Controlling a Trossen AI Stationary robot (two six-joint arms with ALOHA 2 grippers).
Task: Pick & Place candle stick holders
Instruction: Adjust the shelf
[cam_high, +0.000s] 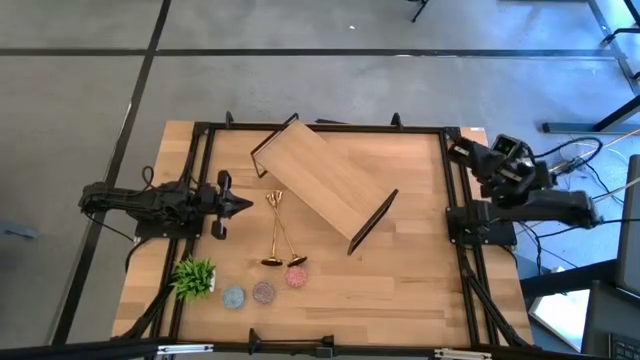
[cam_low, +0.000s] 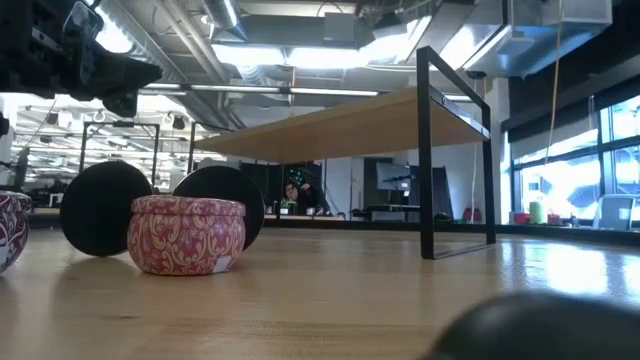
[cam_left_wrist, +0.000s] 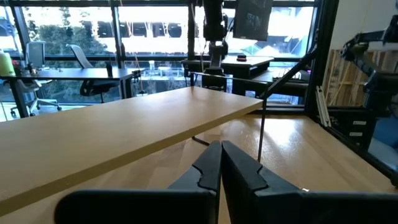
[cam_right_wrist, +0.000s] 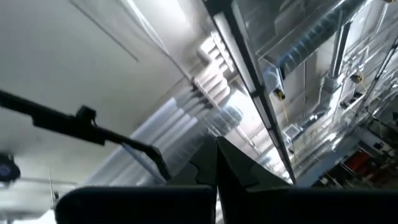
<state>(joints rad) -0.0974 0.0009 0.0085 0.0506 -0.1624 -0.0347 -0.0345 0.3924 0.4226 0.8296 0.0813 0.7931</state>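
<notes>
Two gold candle stick holders (cam_high: 277, 232) lie flat on the table, left of the middle. Their cup tops cross near my left gripper and their round bases point to the front edge. From table height the bases (cam_low: 104, 208) show as two dark discs behind a pink tin. My left gripper (cam_high: 243, 205) hovers shut and empty just left of the cup tops; from its wrist, the shut fingertips (cam_left_wrist: 221, 163) face the wooden shelf. My right gripper (cam_high: 453, 149) is folded back at the table's far right corner, shut and empty, pointing up at the ceiling (cam_right_wrist: 216, 155).
A wooden shelf (cam_high: 325, 185) on black metal legs stands slanted across the middle of the table. A small green plant (cam_high: 195, 277) and three small round tins (cam_high: 263, 292) sit near the front left. The pink tin (cam_low: 187, 233) is closest to the bases.
</notes>
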